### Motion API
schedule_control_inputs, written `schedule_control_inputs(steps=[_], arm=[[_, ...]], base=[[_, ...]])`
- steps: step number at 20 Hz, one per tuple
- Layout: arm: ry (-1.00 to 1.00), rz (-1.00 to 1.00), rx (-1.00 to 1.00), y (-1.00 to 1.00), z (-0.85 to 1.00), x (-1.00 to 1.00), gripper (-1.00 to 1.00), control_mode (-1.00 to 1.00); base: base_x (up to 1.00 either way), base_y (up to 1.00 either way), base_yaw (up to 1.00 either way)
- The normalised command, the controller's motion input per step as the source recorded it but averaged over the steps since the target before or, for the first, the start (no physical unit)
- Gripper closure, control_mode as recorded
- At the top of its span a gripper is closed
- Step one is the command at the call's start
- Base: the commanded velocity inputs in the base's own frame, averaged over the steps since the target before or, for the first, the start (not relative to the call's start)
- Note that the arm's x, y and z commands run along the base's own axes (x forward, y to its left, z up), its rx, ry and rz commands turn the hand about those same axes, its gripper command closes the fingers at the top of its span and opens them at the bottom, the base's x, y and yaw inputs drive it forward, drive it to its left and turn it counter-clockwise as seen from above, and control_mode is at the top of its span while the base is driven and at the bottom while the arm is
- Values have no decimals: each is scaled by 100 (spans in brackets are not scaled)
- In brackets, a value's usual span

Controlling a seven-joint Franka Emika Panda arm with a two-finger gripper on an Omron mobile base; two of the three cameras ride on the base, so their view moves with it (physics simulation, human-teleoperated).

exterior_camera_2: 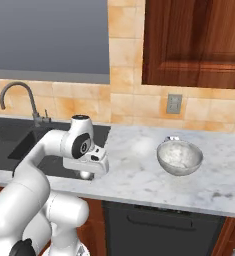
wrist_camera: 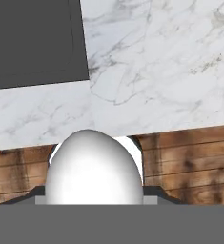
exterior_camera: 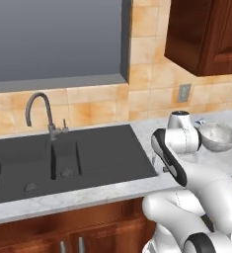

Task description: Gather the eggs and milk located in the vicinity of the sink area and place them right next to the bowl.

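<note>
Jaws clenched on egg (wrist_camera: 93, 167), held above counter (exterior_camera_2: 139, 175) front edge, just right of sink (exterior_camera: 63, 158). Bowl (exterior_camera_2: 179, 157) on counter, well right of sink, apart from egg.

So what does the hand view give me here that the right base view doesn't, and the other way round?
The hand view alone shows a white egg close up between the gripper fingers, shut on it, and the wood plank floor below the counter edge. The right base view alone shows the bowl, the faucet, a wall outlet and the upper cabinet. Both share the marble counter and a corner of the dark sink.
</note>
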Motion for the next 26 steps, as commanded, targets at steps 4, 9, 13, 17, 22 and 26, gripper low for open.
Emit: schedule_control_inputs(steps=[4, 9, 13, 17, 22, 26], arm=[[0, 0, 0, 0, 0, 0, 100, 100], [0, 0, 0, 0, 0, 0, 100, 100], [0, -3, 0, -11, 0, 0, 100, -100], [0, -8, 0, -33, 0, -1, 100, -100], [-2, -2, 0, -1, 0, 0, 100, -100], [-11, -24, 0, 17, -6, 3, 100, -100]], base=[[0, -89, 0], [0, -61, -5], [0, -32, -9], [0, 0, 0], [0, 0, 0], [0, 0, 0]])
